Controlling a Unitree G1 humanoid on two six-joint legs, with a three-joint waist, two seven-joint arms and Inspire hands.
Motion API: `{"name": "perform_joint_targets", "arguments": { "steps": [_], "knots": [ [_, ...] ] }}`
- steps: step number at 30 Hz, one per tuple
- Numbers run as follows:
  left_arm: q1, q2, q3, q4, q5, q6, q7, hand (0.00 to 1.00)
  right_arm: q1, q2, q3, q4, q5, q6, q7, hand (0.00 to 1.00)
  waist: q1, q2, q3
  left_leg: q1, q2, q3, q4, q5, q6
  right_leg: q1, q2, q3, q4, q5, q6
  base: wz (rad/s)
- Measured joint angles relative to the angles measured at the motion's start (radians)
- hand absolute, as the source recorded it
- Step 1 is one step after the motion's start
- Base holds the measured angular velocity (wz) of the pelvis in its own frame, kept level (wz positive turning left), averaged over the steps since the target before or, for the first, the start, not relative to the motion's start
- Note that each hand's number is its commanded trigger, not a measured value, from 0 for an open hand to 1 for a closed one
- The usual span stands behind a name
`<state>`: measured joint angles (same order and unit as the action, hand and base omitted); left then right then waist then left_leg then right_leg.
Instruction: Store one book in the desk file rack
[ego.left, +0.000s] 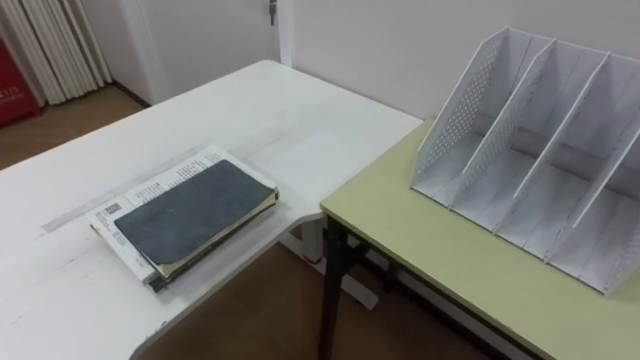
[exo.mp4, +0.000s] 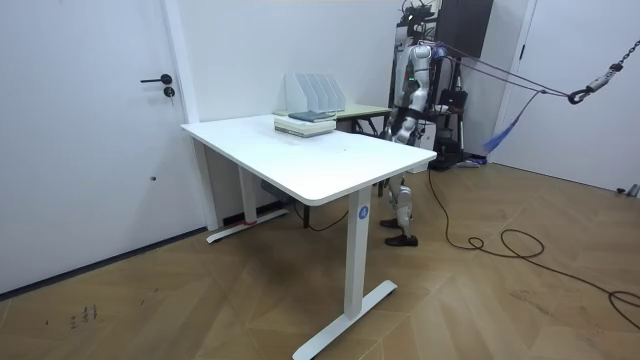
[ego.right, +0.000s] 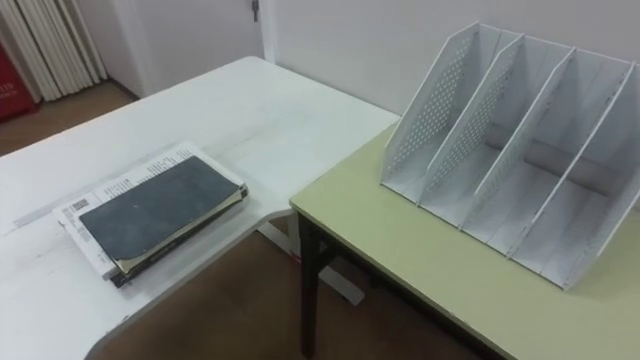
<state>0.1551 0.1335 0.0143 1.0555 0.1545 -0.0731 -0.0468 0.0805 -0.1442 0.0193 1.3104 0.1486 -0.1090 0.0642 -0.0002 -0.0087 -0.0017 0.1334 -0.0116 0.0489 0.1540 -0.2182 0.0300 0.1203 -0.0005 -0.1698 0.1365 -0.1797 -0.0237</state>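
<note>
File rack (ego.left: 530, 150): white, plastic-looking, matt; its outer side panel is perforated. Top book (ego.left: 190, 215): dark grey cover, matt, faintly mottled. Publication beneath (ego.left: 140, 192): white printed paper. White table (ego.left: 250, 110): smooth top with a slight sheen. Green desk (ego.left: 420, 255): matt, laminate-looking top on a dark leg (ego.left: 330, 290). Floor (exo.mp4: 200, 300): herringbone wood, low gloss.

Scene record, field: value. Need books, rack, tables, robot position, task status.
top book: dark grey book, lying flat, topmost of a small stack
under it: white printed book, corner showing past the grey cover
stack location: white desk, near the edge facing the green table
file rack: white, perforated side walls, upright on the green table, visible compartments empty
robot: in the room view, stands by the tables at their far side
task status: no book in the rack yet
</note>
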Motion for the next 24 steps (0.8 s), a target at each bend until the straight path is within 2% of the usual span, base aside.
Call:
{"name": "perform_joint_targets", "arguments": {
  "steps": [4, 7, 11, 13, 15, 18, 22, 24],
  "knots": [
    [-0.028, -0.003, -0.032, -0.007, 0.129, -0.001, 0.015, 0.0, -0.009, -0.002, 0.019, 0.0, -0.003, -0.004, -0.007, 0.0, -0.008, -0.003, 0.0008, 0.0, 0.0, 0.002, 0.0, 0.0, 0.0, -0.001, -0.002, 0.002, 0.001, 0.0, 0.0, 0.0],
    [-0.028, -0.003, -0.082, -0.044, 0.219, 0.0, 0.038, 0.0, -0.016, -0.002, 0.039, 0.0, 0.0, -0.006, -0.007, 0.0, -0.028, -0.003, 0.002, -0.001, -0.001, 0.002, 0.0, 0.0, 0.0, -0.001, -0.002, 0.001, -0.001, 0.0, 0.001, 0.0],
    [-0.026, -0.004, -0.152, -0.186, 0.359, 0.0, 0.044, 0.0, -0.022, -0.002, 0.045, 0.0, -0.003, -0.01, -0.007, 0.0, -0.037, -0.005, 0.0059, 0.001, -0.001, 0.004, 0.0, 0.0, 0.0, -0.004, 0.002, 0.002, 0.0, 0.001, 0.001, 0.0],
    [-0.026, -0.002, -0.18, -0.268, 0.447, 0.001, 0.055, 0.0, -0.023, -0.003, 0.046, -0.001, -0.002, -0.012, -0.006, 0.0, -0.042, -0.004, 0.0047, 0.001, 0.0, 0.005, 0.0, 0.0, 0.0, -0.005, 0.003, 0.005, 0.0, 0.001, 0.001, 0.0],
    [-0.031, -0.002, -0.212, -0.359, 0.574, 0.0, 0.071, 0.0, -0.027, -0.003, 0.045, -0.004, -0.002, -0.013, 0.003, 0.0, -0.053, -0.003, 0.0074, -0.001, -0.001, 0.007, -0.001, 0.0, 0.0, 0.0, 0.003, 0.007, 0.001, 0.002, 0.002, -0.04],
    [-0.041, 0.0, -0.238, -0.406, 0.673, 0.0, 0.084, 0.0, -0.024, -0.007, 0.047, -0.019, -0.004, -0.012, 0.007, 0.0, -0.056, 0.002, 0.0065, 0.0, 0.0, 0.019, 0.0, 0.0, 0.0, -0.001, 0.005, 0.02, 0.001, 0.002, 0.002, -0.11],
    [-0.04, 0.016, -0.278, -0.484, 0.739, 0.002, 0.083, 0.0, -0.027, -0.009, 0.047, -0.024, -0.004, -0.011, 0.023, 0.0, -0.076, 0.001, 0.0076, 0.0, -0.001, 0.017, 0.0, 0.0, 0.0, 0.001, 0.005, 0.019, -0.002, 0.002, 0.002, 0.01],
    [-0.038, 0.024, -0.286, -0.578, 0.768, 0.004, 0.084, 0.0, -0.027, -0.009, 0.046, -0.025, -0.005, -0.011, 0.025, 0.0, -0.079, 0.003, 0.0063, 0.0, -0.001, 0.011, 0.001, 0.0, 0.0, -0.005, 0.004, 0.021, -0.003, 0.002, 0.002, 0.0]
  ]
}}
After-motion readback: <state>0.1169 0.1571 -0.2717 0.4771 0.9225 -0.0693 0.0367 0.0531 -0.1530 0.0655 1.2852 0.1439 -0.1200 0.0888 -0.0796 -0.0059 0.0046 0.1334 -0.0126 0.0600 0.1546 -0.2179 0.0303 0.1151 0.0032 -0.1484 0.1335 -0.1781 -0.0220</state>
